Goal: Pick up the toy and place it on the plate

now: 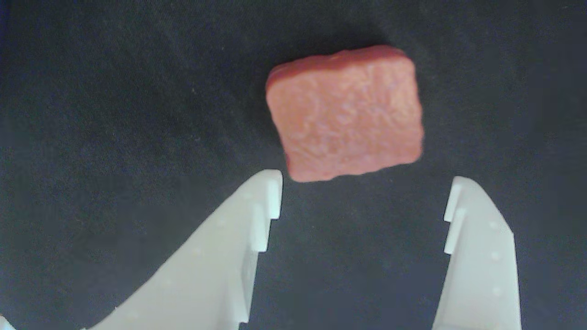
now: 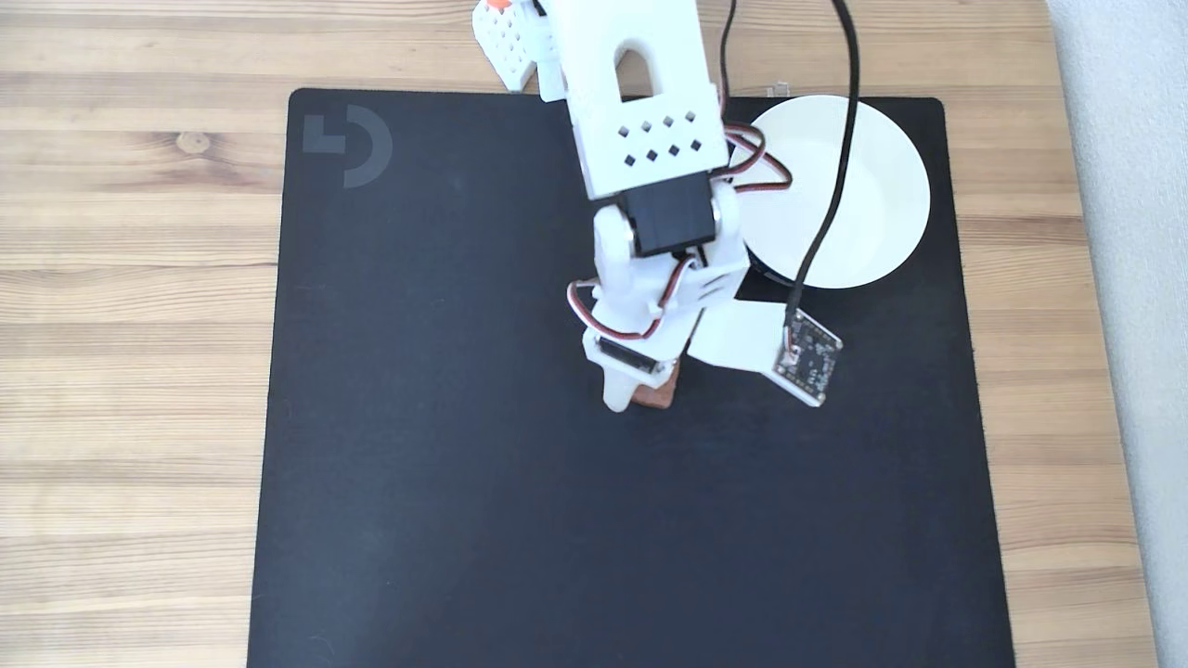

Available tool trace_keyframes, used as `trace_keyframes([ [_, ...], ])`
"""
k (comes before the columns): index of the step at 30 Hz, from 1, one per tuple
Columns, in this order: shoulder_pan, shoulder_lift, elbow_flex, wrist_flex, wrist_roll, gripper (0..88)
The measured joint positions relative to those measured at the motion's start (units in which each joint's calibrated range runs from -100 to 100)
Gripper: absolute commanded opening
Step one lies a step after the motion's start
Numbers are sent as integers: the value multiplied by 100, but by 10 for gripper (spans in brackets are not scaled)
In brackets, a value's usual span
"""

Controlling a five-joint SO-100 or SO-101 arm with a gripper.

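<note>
In the wrist view the toy [image 1: 345, 114], a reddish-brown rounded block with a bumpy top, lies flat on the black mat. My gripper [image 1: 365, 181] is open, its two white fingertips spread about as wide as the toy and standing just short of its near edge, holding nothing. From the fixed view, the gripper [image 2: 640, 390] hangs over the mat's middle and hides most of the toy [image 2: 659, 399], so just a brown sliver shows at its tip. The white plate [image 2: 882, 195] sits at the mat's back right, partly covered by the arm and a cable.
A black mat [image 2: 445, 417] covers a wooden table [image 2: 130, 278]. The wrist camera board [image 2: 807, 357] juts out to the right of the gripper, and a black cable [image 2: 840, 139] runs across the plate. A pale wall edge borders the right side.
</note>
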Motion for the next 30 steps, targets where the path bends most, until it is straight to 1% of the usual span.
trace_keyframes([
  [7, 8, 92, 0, 0, 51, 242],
  [11, -108, 92, 0, -127, 314, 242],
  [30, -100, 233, 0, -144, 335, 242],
])
